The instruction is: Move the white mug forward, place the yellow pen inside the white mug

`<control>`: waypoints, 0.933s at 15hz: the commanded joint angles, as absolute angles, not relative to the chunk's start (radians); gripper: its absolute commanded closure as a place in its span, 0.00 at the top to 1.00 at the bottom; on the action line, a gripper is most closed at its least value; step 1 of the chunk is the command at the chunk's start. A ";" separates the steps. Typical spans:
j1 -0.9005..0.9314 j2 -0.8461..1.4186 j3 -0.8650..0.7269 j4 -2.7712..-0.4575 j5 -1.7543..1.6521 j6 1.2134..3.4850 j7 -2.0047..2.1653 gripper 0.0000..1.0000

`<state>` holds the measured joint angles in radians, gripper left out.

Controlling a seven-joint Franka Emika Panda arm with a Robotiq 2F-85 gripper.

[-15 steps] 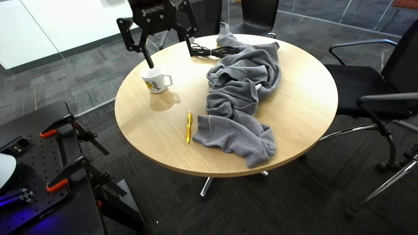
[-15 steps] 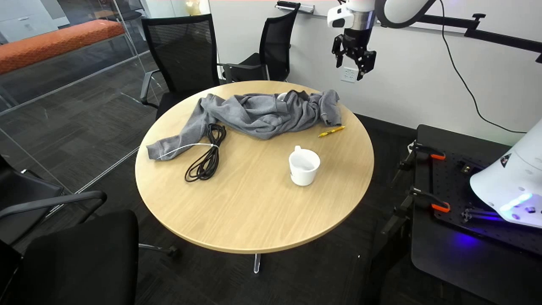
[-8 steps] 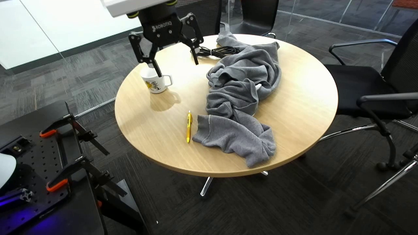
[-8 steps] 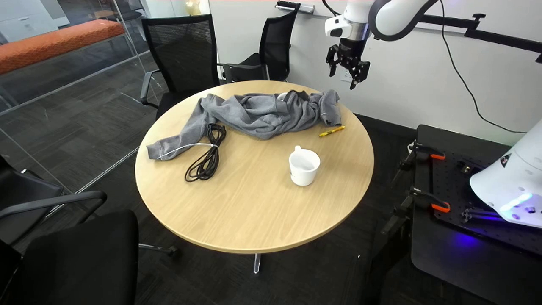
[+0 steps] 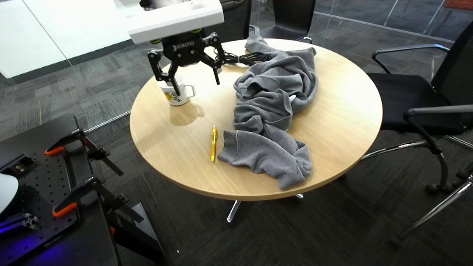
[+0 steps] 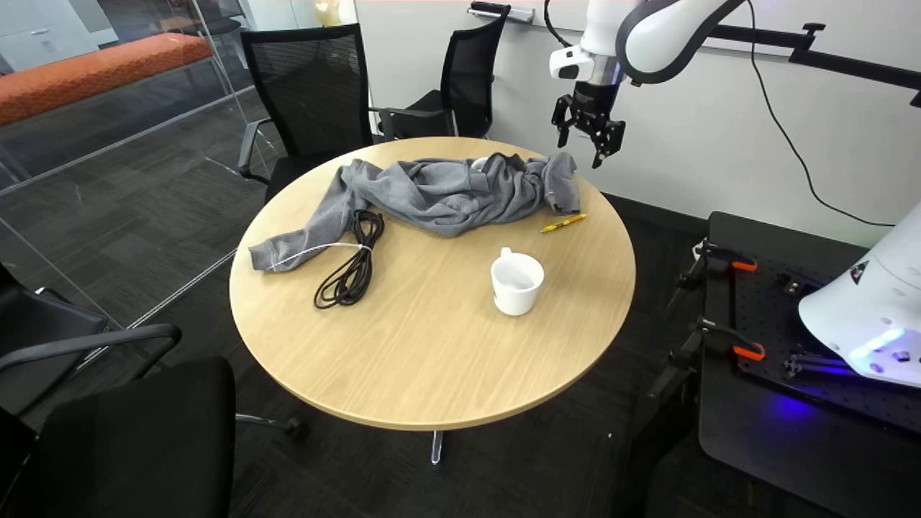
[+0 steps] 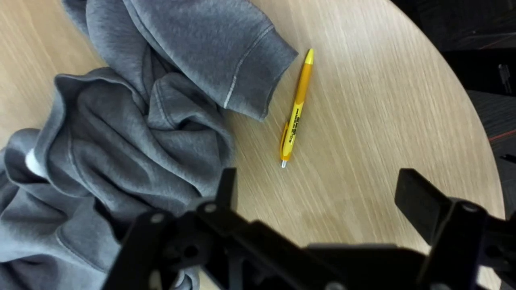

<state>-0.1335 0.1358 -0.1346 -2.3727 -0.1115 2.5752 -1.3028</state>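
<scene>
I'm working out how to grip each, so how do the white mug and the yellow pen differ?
The white mug is a wide, hollow cup with a loop handle; the yellow pen is a slim stick with a clip. The mug stands upright, mouth up, while the pen lies flat. The pen lies near the grey cloth; the mug stands farther from it. Both rest on the table, neither in the hand.

Office: mesh chairs (image 6: 309,86), round table (image 6: 410,360), glass partition (image 6: 129,201).
</scene>
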 commanded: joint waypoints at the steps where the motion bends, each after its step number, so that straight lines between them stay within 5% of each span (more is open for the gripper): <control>1: -0.147 0.134 -0.121 -2.372 -0.116 2.572 -1.299 1.00; 14: -0.179 0.311 -0.097 -2.327 -0.136 2.688 -1.326 1.00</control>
<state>-0.1475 0.2598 -0.1272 -2.3474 -0.1444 2.6404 -1.3064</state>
